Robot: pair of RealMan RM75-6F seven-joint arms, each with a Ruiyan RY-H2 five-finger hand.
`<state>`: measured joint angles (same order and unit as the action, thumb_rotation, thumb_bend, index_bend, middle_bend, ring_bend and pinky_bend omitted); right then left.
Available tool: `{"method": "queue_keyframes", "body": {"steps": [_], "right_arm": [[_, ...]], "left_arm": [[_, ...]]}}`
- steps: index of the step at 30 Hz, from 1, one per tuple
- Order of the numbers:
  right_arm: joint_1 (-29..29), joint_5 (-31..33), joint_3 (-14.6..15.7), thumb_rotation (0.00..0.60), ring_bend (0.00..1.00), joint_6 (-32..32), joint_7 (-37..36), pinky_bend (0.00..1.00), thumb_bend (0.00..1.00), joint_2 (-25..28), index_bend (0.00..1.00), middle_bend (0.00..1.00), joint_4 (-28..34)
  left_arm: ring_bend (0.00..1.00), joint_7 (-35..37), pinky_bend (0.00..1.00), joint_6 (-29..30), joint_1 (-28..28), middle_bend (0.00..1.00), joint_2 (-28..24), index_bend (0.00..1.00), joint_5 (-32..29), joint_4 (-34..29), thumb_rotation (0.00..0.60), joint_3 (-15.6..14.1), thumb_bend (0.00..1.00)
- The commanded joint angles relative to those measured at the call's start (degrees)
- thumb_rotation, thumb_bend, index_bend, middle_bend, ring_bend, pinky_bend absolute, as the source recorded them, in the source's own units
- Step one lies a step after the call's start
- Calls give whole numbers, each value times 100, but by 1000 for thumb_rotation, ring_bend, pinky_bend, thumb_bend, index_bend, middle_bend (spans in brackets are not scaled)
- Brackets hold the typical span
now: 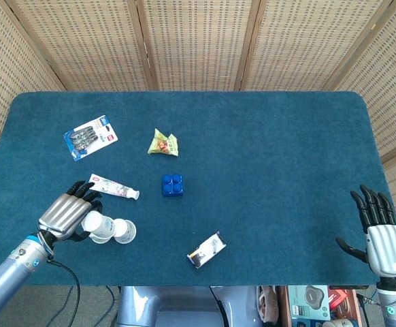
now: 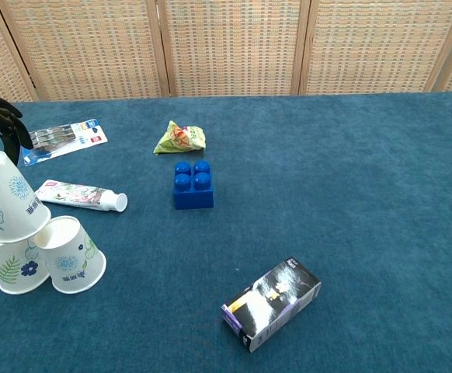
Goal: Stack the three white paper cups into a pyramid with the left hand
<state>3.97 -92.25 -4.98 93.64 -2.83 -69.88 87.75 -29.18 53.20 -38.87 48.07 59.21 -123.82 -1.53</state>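
Note:
Two white paper cups stand upside down side by side near the table's front left: the left base cup (image 2: 7,268) and the right base cup (image 2: 71,254) (image 1: 124,230). A third cup (image 2: 8,196) (image 1: 93,221) sits tilted on top, mostly over the left base cup. My left hand (image 1: 67,214) holds this top cup from the left, its dark fingertips (image 2: 7,124) showing above the cup in the chest view. My right hand (image 1: 379,228) hangs open at the table's front right edge, far from the cups.
A toothpaste tube (image 2: 82,196) lies just behind the cups. A blue brick (image 2: 192,185), a green snack packet (image 2: 179,138), a blister pack (image 2: 61,135) and a dark small box (image 2: 272,302) lie scattered on the blue table (image 1: 273,157).

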Motion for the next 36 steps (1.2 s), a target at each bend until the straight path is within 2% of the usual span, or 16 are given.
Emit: {"method": "queue_keyframes", "body": {"steps": [1, 13, 27, 31, 36], "right_arm": [[-5, 12, -10, 600, 0, 10, -21, 0, 102, 4, 0, 0, -2], [-12, -9, -16, 600, 0, 46, -26, 0, 103, -11, 0, 0, -3], [-28, 8, -49, 600, 0, 100, -68, 0, 102, -26, 0, 0, -26], [-28, 8, -47, 600, 0, 94, -59, 0, 102, -26, 0, 0, -22], [-29, 12, -54, 600, 0, 100, -62, 0, 102, -30, 0, 0, -28]], "left_arm": [[5, -29, 0, 26, -5, 201, 19, 428, -39, 12, 600, -2, 308], [0, -170, 0, 9, -52, 155, 143, 414, -161, 57, 600, -45, 307], [0, -347, 0, -1, -144, 47, 173, 216, -335, 49, 600, -110, 308], [0, -285, 0, -26, -145, 14, 102, 131, -300, 14, 600, -115, 308], [0, -122, 0, -18, -115, 0, 7, 98, -212, -53, 600, -80, 308]]}}
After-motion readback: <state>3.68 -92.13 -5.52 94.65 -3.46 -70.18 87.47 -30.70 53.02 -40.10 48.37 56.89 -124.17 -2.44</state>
